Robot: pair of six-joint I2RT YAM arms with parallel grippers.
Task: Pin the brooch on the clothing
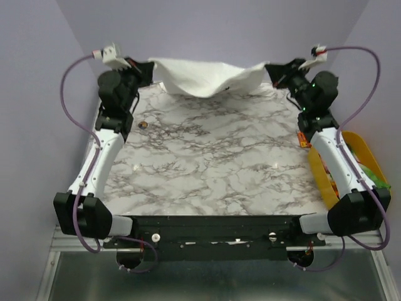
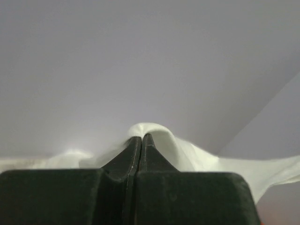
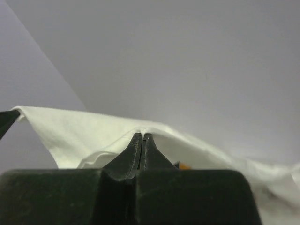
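Observation:
The white T-shirt [image 1: 207, 78] hangs stretched between both grippers at the far edge of the table, sagging in the middle; its print is hidden. My left gripper [image 1: 149, 68] is shut on the shirt's left corner, with white cloth [image 2: 187, 157] bunched over the tips in the left wrist view. My right gripper [image 1: 270, 70] is shut on the shirt's right corner, with cloth [image 3: 70, 133] draped past the tips in the right wrist view. The brooch [image 1: 142, 125], a tiny dark round pin, lies on the marble table near the left arm.
The marble table top [image 1: 213, 163] lies below the shirt. A yellow container [image 1: 354, 166] with green and orange items stands off the right edge beside the right arm. Purple walls close in behind and at both sides.

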